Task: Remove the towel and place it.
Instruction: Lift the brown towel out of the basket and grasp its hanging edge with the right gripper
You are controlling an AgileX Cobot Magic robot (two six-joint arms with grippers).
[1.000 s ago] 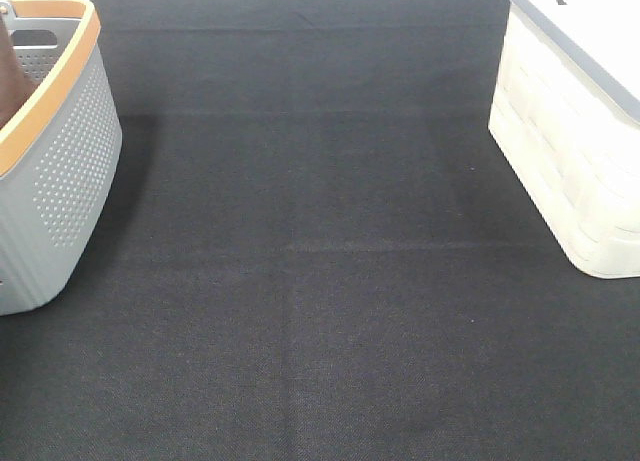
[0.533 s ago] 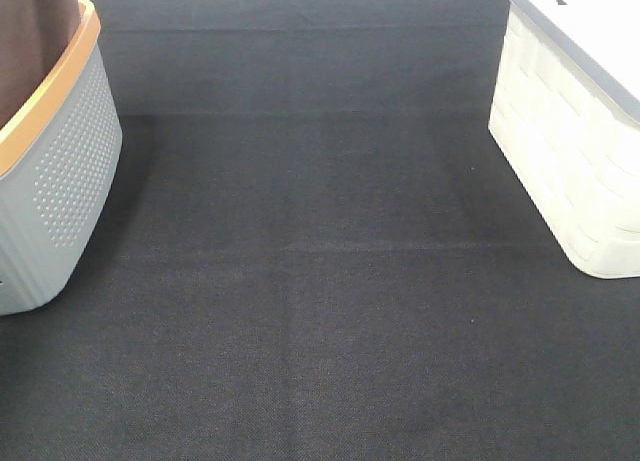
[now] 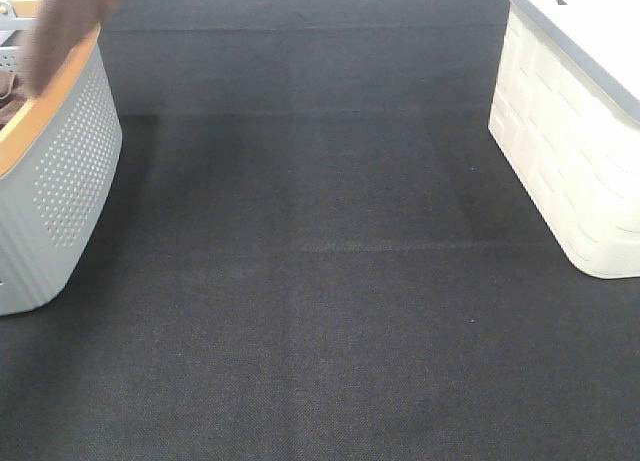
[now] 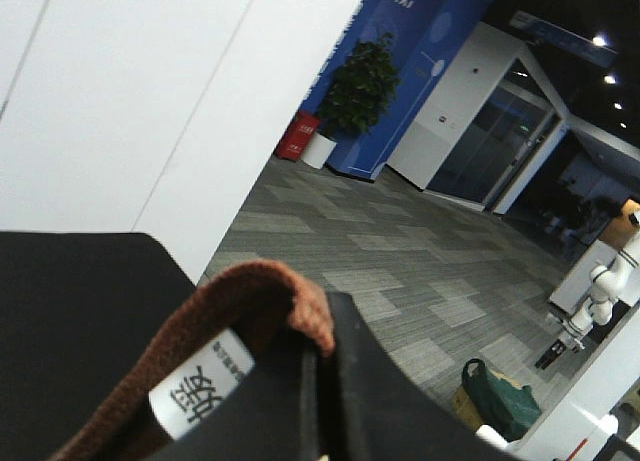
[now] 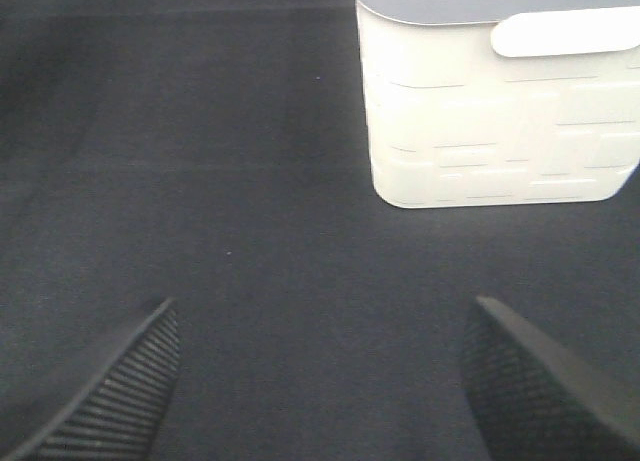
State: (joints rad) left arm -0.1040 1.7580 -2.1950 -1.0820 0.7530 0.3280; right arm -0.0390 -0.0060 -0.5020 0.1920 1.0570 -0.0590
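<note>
Left end effector (image 4: 320, 326) pinching towel (image 4: 215, 306) above grey basket (image 3: 62, 181), right end effector (image 5: 320, 376) spread over dark mat (image 3: 320, 281)

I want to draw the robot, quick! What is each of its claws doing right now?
Left gripper: shut on the towel.
Right gripper: open, holding nothing.

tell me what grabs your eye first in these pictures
The reddish-brown towel hangs above the grey basket at the far left, pinched near its white tag by the shut left gripper. A white bin stands at the right edge, and the right gripper hovers open over the black mat.
</note>
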